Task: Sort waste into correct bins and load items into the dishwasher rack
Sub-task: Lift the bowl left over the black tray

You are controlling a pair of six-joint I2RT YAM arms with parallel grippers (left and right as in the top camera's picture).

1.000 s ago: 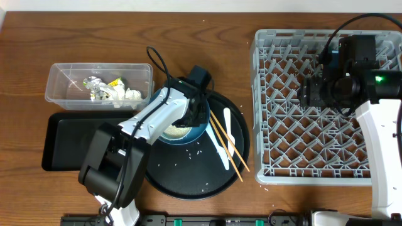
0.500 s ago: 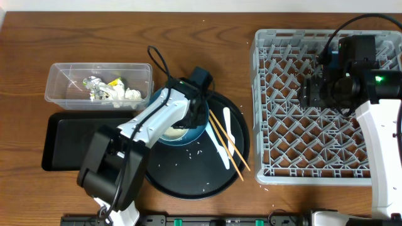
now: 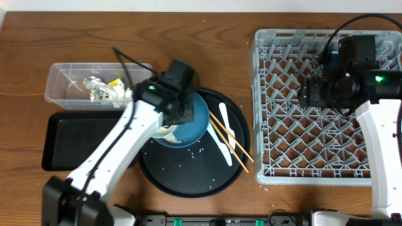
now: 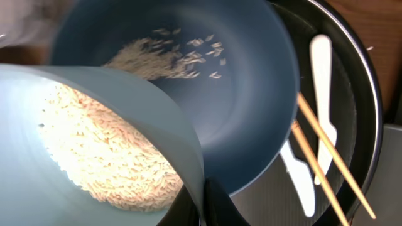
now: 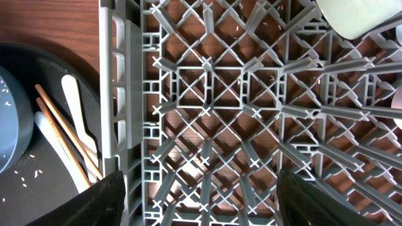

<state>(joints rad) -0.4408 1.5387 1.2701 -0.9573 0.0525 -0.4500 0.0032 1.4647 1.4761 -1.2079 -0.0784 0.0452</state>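
Nearest the front edge, the round black tray (image 3: 188,182) carries scattered rice grains (image 3: 196,151). Its right rim lies just beside the left wall of the dishwasher rack (image 3: 276,94), leaving only a narrow strip of wood between them. On that side of the tray, the wooden chopsticks (image 3: 230,145) lie slantwise across the white spoon (image 3: 227,122). To the left sits the shallow black rectangular tray (image 3: 69,141), its floor bare.

Mid-table, the left gripper (image 4: 202,201) is pinched tight on the rim of the pale-green bowl (image 4: 125,94). This bowl is tilted above the dark-blue bowl (image 3: 196,119), which stands on the round tray. The pale bowl holds a heap of rice, and a thinner patch clings to the blue bowl's inner wall.

Farther left, the clear tub (image 3: 69,72) holds the yellow-green packet (image 3: 114,82) and white tissue (image 3: 129,94).

Over the rack, the right gripper (image 5: 201,188) hangs with jaws spread wide, holding nothing. A pale cup (image 5: 355,16) stands among the pegs.

Beyond, the table (image 3: 207,37) is open wood.
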